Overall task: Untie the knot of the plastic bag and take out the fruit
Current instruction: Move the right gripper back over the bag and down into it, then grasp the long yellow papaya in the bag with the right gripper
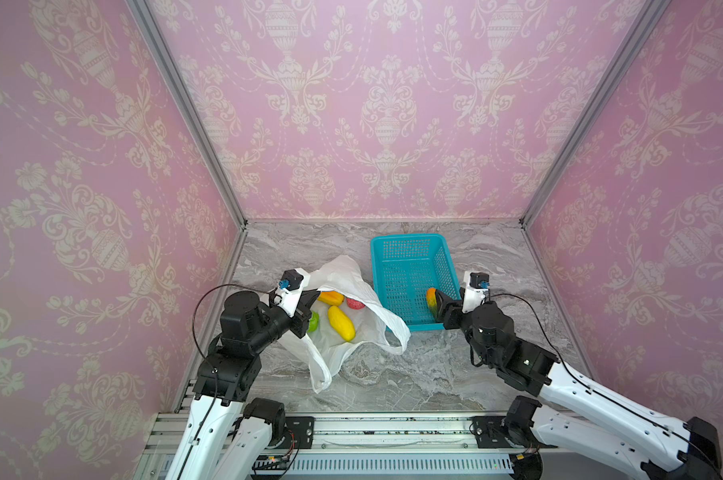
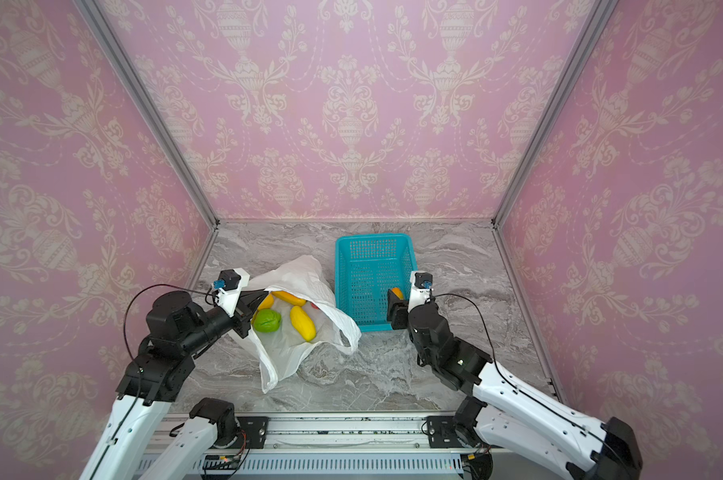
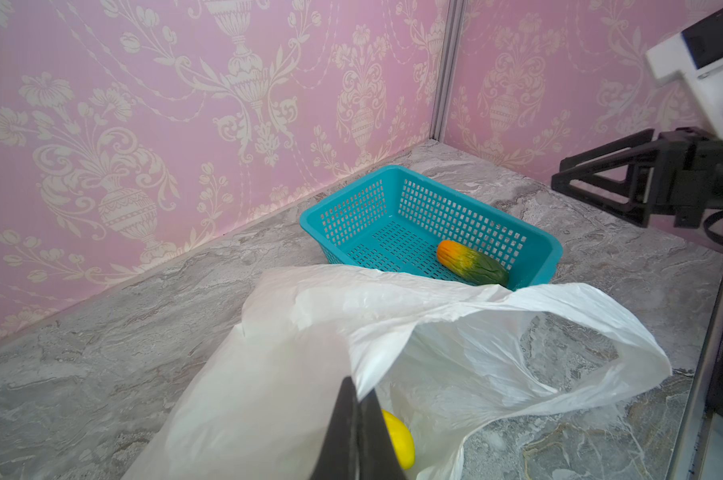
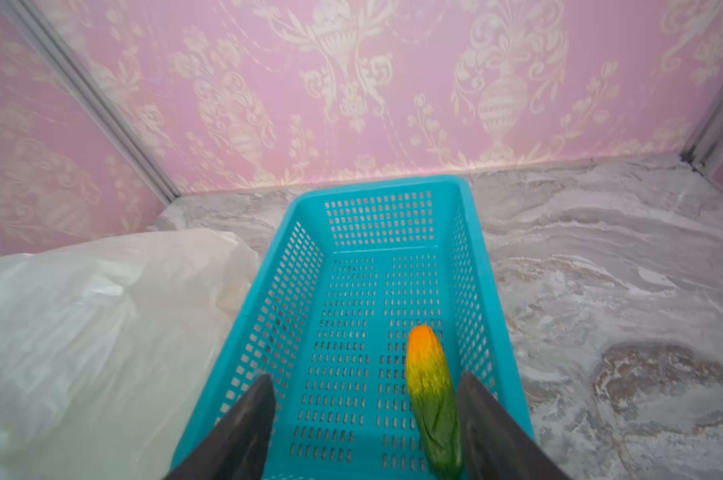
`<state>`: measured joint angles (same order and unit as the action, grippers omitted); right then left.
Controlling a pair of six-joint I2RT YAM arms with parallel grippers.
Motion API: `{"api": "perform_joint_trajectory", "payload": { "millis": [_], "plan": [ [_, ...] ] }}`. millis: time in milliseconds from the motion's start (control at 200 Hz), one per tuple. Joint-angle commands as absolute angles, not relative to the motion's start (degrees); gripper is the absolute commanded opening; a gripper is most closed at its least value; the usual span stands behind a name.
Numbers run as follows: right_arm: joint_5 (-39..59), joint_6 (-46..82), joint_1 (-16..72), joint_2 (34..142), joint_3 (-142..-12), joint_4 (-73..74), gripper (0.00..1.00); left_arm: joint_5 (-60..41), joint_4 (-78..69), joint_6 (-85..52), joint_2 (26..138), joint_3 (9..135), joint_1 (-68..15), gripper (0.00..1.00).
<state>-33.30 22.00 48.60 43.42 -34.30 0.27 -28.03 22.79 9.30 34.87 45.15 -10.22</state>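
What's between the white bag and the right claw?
The teal basket: its perforated side wall stands between the plastic bag and the right gripper, shown in the right wrist view.

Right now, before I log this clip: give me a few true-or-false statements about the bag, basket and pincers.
1. The bag is knotted shut. False: its mouth gapes open.
2. An orange-green fruit lies in the basket. True.
3. The right pincer grips that fruit. False: its jaws stand apart above it.
4. The left pincer is shut on the bag's rim. True.
5. The bag is empty. False: a yellow fruit and a green fruit, among others, lie inside.
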Motion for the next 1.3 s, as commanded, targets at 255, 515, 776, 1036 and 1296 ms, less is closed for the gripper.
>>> {"api": "perform_joint_trajectory", "payload": {
  "millis": [255,515,776,1036,1296],
  "plan": [
    [-33.3,-2.5,75.1,47.7,-38.7,10.2,0.55,-27.2,22.6,8.9,34.7,44.9,-9.5,0.00],
    [-33.2,-10.3,81.8,74.7,-48.5,15.7,0.55,-27.2,22.5,8.8,34.5,44.8,-9.5,0.00],
    [-29.2,-5.2,77.9,92.2,-56.7,15.6,0.49,-27.6,22.4,8.6,34.4,44.9,-9.5,0.00],
    [-26.4,3.4,71.0,100.3,-61.0,11.6,0.54,-27.6,22.4,8.7,34.3,44.8,-9.5,0.00],
    [-25.4,7.0,67.0,108.6,-67.8,5.3,0.66,-27.8,22.3,8.6,34.2,44.9,-9.5,0.00]
  ]
}}
